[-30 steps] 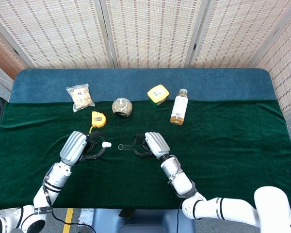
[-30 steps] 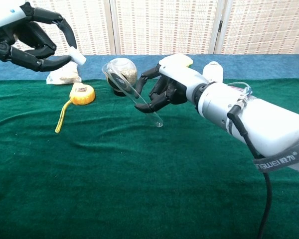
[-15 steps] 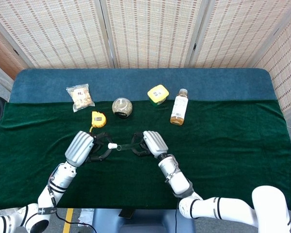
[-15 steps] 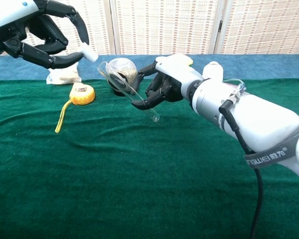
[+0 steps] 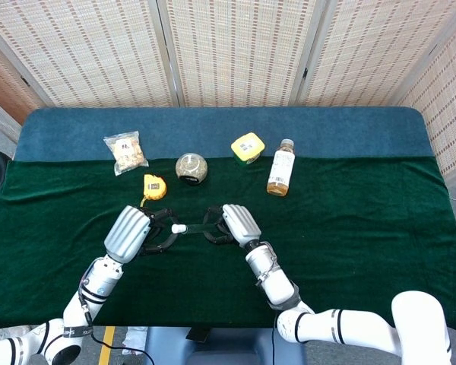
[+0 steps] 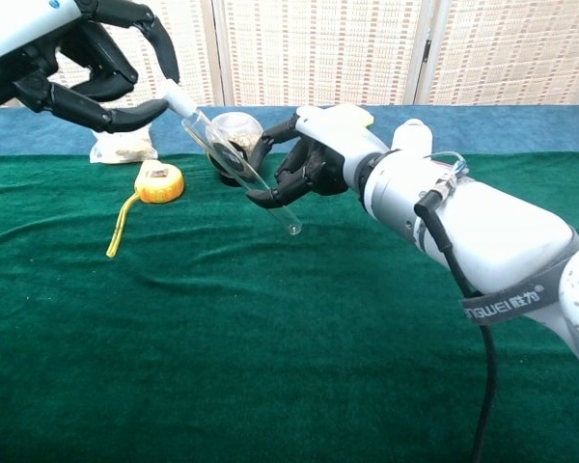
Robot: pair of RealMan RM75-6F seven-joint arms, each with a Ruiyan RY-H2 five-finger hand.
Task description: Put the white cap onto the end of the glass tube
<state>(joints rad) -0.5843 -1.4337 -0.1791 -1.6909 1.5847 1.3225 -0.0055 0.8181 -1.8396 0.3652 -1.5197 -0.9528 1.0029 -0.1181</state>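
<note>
Right hand (image 6: 309, 164), at centre frame in the chest view, grips the glass tube (image 6: 241, 170) between its dark fingers; the tube slants from upper left down to lower right, clear of the cloth. Left hand (image 6: 96, 68), in the upper left of the chest view, pinches the white cap (image 6: 177, 97) at its fingertips. The cap meets the upper end of the tube; how far it is seated cannot be determined. In the head view both hands sit at lower centre, left hand (image 5: 133, 232) and right hand (image 5: 235, 223) facing each other, with the cap (image 5: 179, 227) between them.

Table (image 5: 349, 228), covered in dark green cloth with a blue strip along the upper edge, fills the middle of the head view. Along its upper centre stand, by descending size: a bottle (image 5: 280, 168) with amber liquid, a packet of snacks (image 5: 126, 152) at left, a round jar (image 5: 191, 168), a yellow-lidded tub (image 5: 248, 147), and a yellow tape measure (image 5: 154, 186) just above the left hand.
</note>
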